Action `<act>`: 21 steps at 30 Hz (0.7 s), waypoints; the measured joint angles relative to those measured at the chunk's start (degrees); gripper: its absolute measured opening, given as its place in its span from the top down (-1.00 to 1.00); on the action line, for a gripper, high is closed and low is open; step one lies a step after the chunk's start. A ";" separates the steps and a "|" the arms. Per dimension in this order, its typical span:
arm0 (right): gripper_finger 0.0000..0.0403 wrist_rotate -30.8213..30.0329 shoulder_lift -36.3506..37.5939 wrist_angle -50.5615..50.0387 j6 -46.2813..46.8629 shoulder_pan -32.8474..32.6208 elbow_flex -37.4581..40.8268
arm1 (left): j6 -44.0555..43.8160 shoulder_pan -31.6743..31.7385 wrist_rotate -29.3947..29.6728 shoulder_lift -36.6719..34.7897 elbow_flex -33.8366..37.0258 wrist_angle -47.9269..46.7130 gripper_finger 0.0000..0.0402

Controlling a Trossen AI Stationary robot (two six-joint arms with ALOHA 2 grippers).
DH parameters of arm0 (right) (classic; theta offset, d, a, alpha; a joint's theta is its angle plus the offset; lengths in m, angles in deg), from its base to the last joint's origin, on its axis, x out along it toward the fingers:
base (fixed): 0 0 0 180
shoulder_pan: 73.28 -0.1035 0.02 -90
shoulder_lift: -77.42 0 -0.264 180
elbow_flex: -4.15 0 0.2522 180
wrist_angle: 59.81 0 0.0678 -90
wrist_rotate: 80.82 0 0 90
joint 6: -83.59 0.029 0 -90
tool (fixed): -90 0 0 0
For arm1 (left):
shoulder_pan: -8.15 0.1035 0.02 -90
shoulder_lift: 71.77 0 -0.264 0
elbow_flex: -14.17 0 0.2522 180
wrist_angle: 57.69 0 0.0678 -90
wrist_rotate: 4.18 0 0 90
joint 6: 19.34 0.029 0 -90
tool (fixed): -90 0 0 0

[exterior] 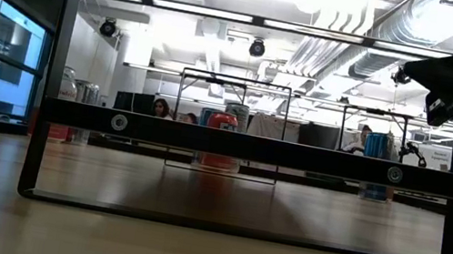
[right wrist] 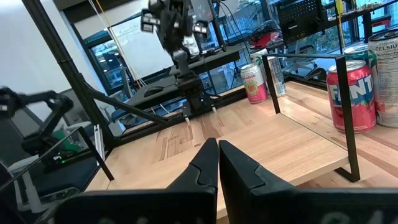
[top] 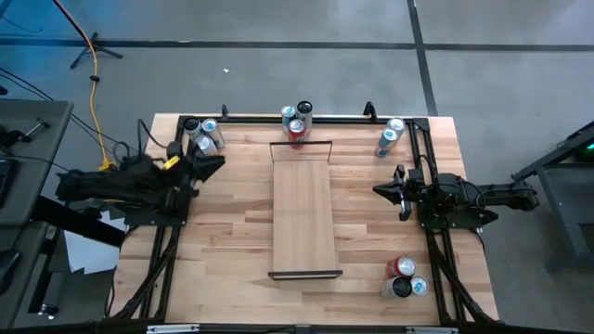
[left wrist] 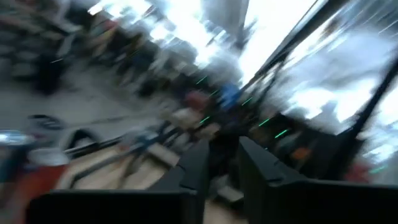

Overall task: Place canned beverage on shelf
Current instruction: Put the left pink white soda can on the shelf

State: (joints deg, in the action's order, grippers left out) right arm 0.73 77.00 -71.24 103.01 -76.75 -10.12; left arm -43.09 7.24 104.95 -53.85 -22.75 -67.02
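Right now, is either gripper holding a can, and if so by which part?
Nothing is held. The left gripper sits near the cans at the table's back left corner, empty. The right gripper is shut on nothing, beside the shelf.

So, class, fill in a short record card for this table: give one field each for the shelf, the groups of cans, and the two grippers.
shelf: shelf lies in the table's middle, nothing on it
cans at far edge: red can and others just beyond the shelf's far end
cans far left: cluster near the left gripper
cans near right: group
left gripper: left gripper slightly open, empty
right gripper: right gripper shut, empty, right of shelf
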 joint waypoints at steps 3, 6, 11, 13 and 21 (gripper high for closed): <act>1.00 0.01 0.02 -0.02 -0.01 0.01 0.01 | 1.84 2.82 0.73 7.51 -11.65 -12.40 0.41; 1.00 0.01 0.02 -0.02 -0.01 0.00 0.01 | 2.93 6.33 0.88 14.37 -22.65 -25.83 0.16; 1.00 0.01 0.02 -0.02 0.00 0.01 0.00 | 3.38 13.01 1.05 25.24 -36.61 -42.16 -0.22; 1.00 0.01 0.02 -0.02 0.02 0.01 -0.01 | 3.39 15.22 0.74 28.88 -40.41 -46.05 -0.34; 1.00 0.01 0.02 -0.02 0.00 0.01 0.00 | -0.17 16.48 -5.72 35.64 -45.24 -49.61 -0.54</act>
State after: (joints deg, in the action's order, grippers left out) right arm 0.74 77.01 -71.26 103.02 -76.74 -10.11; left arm -43.26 23.72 99.23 -18.21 -68.00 -116.63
